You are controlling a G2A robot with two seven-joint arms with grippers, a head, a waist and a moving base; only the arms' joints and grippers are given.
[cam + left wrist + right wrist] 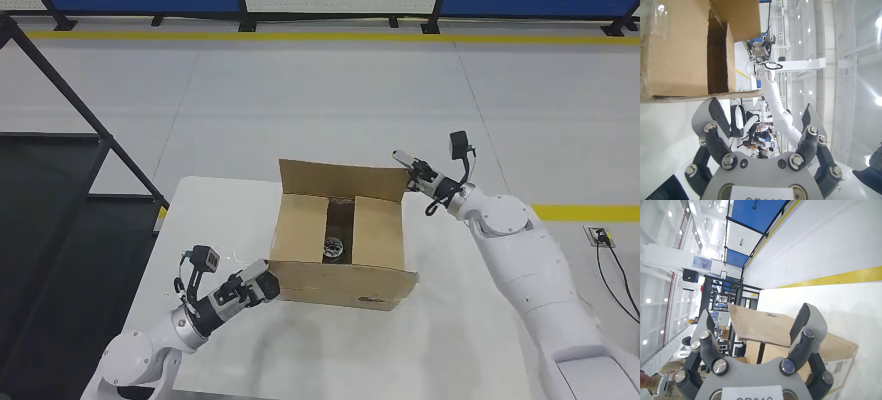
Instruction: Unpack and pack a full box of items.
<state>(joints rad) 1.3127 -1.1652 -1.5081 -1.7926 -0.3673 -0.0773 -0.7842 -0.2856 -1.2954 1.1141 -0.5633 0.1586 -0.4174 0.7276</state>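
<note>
A brown cardboard box [345, 250] stands on the white table [330, 340] with its front and back flaps open and its side flaps folded in; a dark round item [333, 245] lies inside, seen through the gap between two flaps. My left gripper [262, 282] is at the box's near left corner, open, its fingers [718, 113] beside the lower flap edge [715, 94]. My right gripper [402, 158] is at the back right corner, open, with the raised back flap [761, 326] between its fingers [800, 319] without touching them.
The white table extends in front of and to the right of the box. A black frame [80, 110] and dark panel stand left of the table. Yellow floor lines [590, 212] run beyond it.
</note>
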